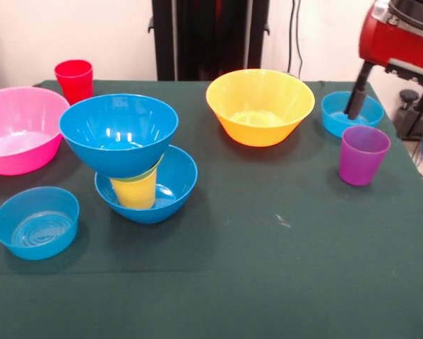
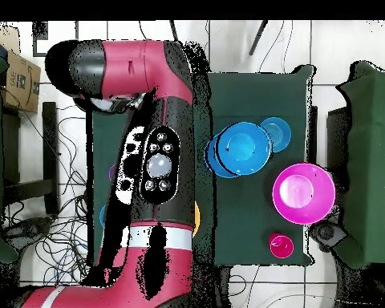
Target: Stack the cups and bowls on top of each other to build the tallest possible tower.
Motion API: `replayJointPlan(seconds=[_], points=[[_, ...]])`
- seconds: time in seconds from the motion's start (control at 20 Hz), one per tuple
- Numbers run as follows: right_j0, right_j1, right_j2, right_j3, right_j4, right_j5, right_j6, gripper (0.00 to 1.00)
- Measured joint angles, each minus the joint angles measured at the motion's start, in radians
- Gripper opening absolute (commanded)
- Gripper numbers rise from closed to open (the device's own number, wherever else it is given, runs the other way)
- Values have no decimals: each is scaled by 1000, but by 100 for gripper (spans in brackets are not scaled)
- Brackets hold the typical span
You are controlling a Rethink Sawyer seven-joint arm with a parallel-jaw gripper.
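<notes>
The tower (image 1: 130, 159) stands at the front left: a deep blue base bowl (image 1: 170, 189), a yellow cup (image 1: 135, 192) in it, a sliver of green bowl (image 1: 152, 171), and a deep blue bowl (image 1: 119, 133) on top. In the overhead view the tower (image 2: 241, 147) shows as blue bowls. The purple cup (image 1: 364, 154) stands upright on the cloth at the right. My gripper (image 1: 385, 121) hangs high above the table, open and empty, with one finger (image 1: 356, 99) overlapping a small light-blue bowl (image 1: 338, 116) in the front view. The red cup (image 1: 74, 79) stands at the far left.
A large pink bowl (image 1: 20, 127) sits at the left edge and a yellow-orange bowl (image 1: 260, 106) at the back centre. Another small light-blue bowl (image 1: 36, 222) sits at the front left. In the overhead view my arm (image 2: 151, 160) hides the gripper's side of the table.
</notes>
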Motion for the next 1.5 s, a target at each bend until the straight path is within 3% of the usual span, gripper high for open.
replayJointPlan(seconds=[0.6,1.5], points=[[-3,-3,-26,-2,9,0,4,100],[-4,-125,-62,25,19,0,4,100]])
